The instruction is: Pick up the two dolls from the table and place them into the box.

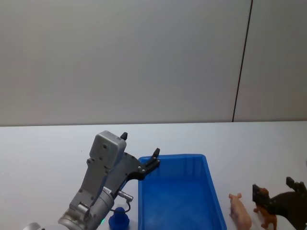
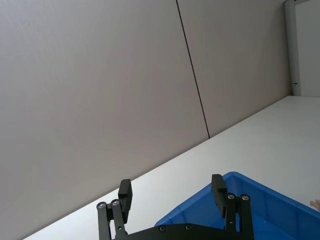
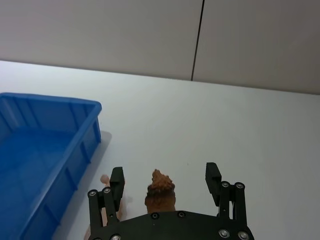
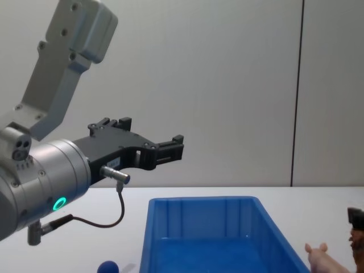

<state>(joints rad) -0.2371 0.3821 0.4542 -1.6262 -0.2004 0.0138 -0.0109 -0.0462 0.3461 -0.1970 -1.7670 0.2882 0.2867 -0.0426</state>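
The rounded blue toy sits on the white table, close to the robot. It is below and behind the left gripper, just outside the left wall of the blue bin.

The left gripper is up in the air above the bin's left edge. Its two fingers are spread wide apart and there is nothing between them.

The right gripper is low down near the table, well off to the right of the bin. Its fingers are wide open too. The brown shaggy animal stands right between them, with a gap on each side, so the gripper does not have hold of it.

The pink pig lies just beside this gripper, on its bin side, between the brown animal and the bin's right wall.

Far behind both grippers is a plain grey wall.
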